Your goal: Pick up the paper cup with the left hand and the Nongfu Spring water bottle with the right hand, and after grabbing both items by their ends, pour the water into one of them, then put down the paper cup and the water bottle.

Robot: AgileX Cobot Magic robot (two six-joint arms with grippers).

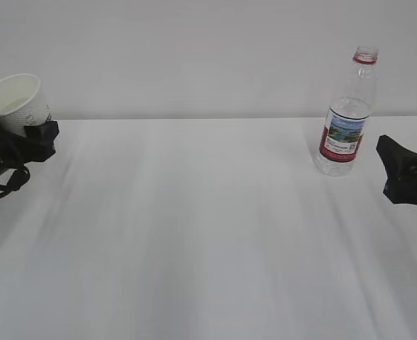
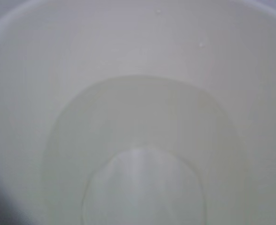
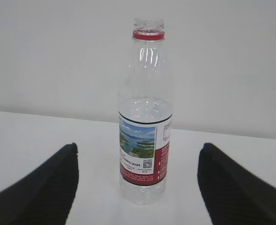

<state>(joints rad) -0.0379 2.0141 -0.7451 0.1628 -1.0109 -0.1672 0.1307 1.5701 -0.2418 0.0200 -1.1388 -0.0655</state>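
Step in hand, as judged: pouring looks done, set-down half complete. Small white tapered paper cup (image 1: 17, 100), shallow pool of clear water (image 2: 142, 187) inside, sits tilted in the left tool (image 1: 38, 131), clear of the white surface (image 1: 208, 234)

Tall clear ribbed plastic bottle (image 1: 347, 113) stands upright, uncapped, apart from the right tool (image 3: 138, 187), whose jaws gape wide and empty

Next: lower cup level, release

The tall clear ribbed plastic bottle (image 3: 145, 112) carries a red-and-white label (image 3: 144, 152) with a landscape picture, a small square code and rows of fine print, all too small to read. No brand name, word or number is legible anywhere.
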